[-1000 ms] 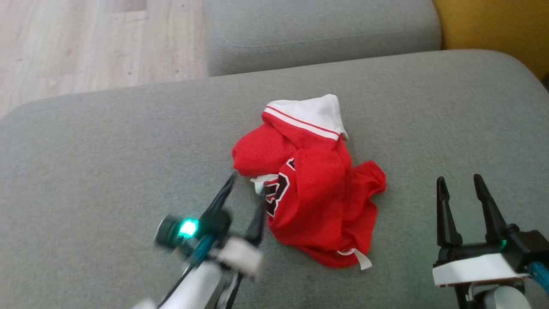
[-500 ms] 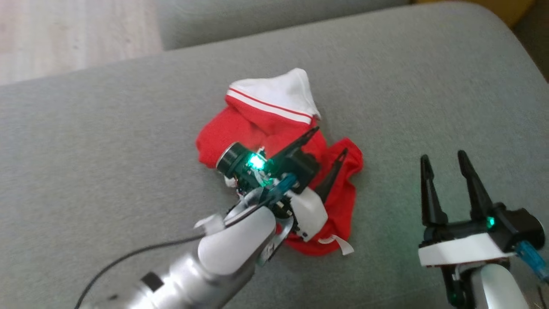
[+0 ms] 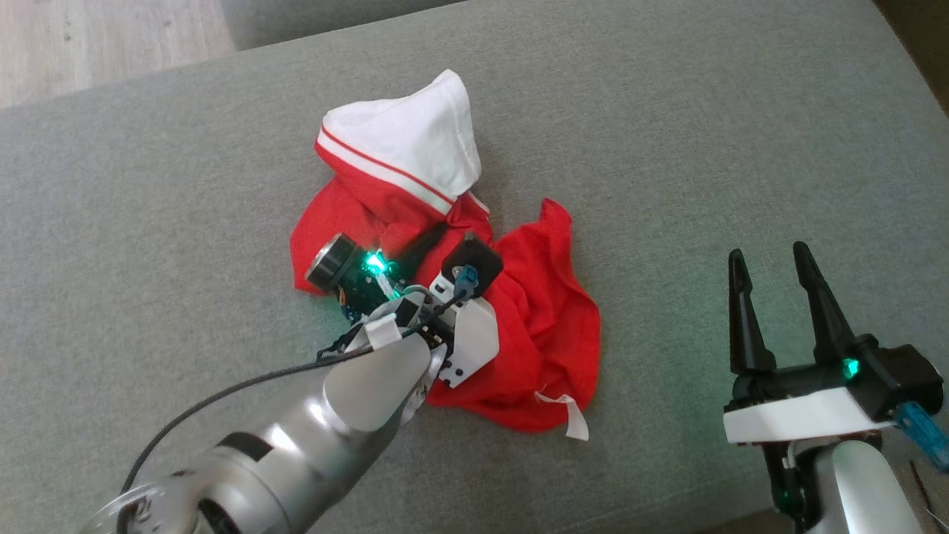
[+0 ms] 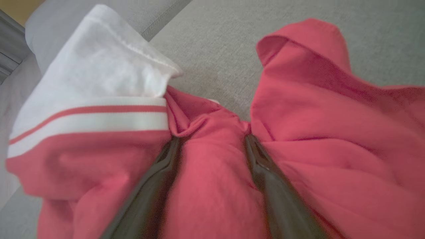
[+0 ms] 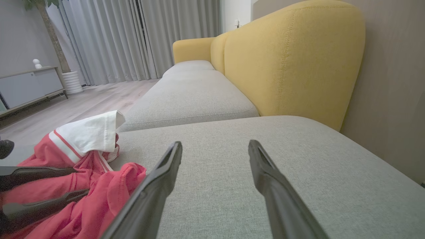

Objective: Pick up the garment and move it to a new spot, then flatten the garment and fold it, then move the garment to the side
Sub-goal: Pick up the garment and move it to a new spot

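Our left gripper (image 4: pixel 212 139), spread wide, straddles a ridge of the crumpled red-and-white cloth garment (image 3: pixel 549 319); right gripper (image 3: pixel 768 256) open, farther off.

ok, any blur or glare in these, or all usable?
Head view: sharp, even light, no glare on the garment. Left wrist view: soft all over, fabric too close, left gripper smeared toward the bottom edge. Right wrist view: crisp sofa, some wide-angle stretch, right gripper blurs near the lens.
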Tool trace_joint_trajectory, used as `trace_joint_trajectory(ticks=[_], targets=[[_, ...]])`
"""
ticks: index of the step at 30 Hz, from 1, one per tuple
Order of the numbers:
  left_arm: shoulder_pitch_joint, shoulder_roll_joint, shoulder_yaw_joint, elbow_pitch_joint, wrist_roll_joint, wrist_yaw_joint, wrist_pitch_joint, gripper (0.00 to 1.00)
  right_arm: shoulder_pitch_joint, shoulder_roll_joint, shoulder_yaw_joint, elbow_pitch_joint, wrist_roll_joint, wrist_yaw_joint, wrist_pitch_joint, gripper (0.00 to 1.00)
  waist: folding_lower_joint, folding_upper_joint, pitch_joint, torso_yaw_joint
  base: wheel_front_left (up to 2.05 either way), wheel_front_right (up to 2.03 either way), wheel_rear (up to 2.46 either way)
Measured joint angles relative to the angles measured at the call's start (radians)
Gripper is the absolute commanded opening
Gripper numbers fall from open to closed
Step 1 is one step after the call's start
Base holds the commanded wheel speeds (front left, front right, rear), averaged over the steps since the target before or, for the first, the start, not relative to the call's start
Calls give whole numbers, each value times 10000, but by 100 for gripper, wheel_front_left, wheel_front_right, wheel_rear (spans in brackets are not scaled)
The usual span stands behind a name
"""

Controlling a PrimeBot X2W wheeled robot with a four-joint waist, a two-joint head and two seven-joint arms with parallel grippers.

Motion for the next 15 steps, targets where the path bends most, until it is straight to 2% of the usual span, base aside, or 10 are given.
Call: trace_joint_trajectory(ticks=[4, 6, 11, 15], targets=[[-142, -140, -42, 623, -113, -198, 27, 100, -21, 0, 71, 10, 0, 0, 0, 100, 0, 0, -40, 76, 0, 0, 0], [-154, -169, -52, 773, -228, -314, -109, 0, -23, 0, 96, 21, 0, 0, 0, 100, 0, 0, -80, 88, 0, 0, 0], [-127, -136, -44, 826, -518, -313, -876, 0, -19, 0, 88, 61, 0, 0, 0, 100, 0, 0, -282, 134, 0, 0, 0], [-97, -19, 54, 290, -853, -219, -2021, 0, 7, 0, 69, 140, -12, 0, 0, 100, 0, 0, -545, 183, 0, 0, 0]])
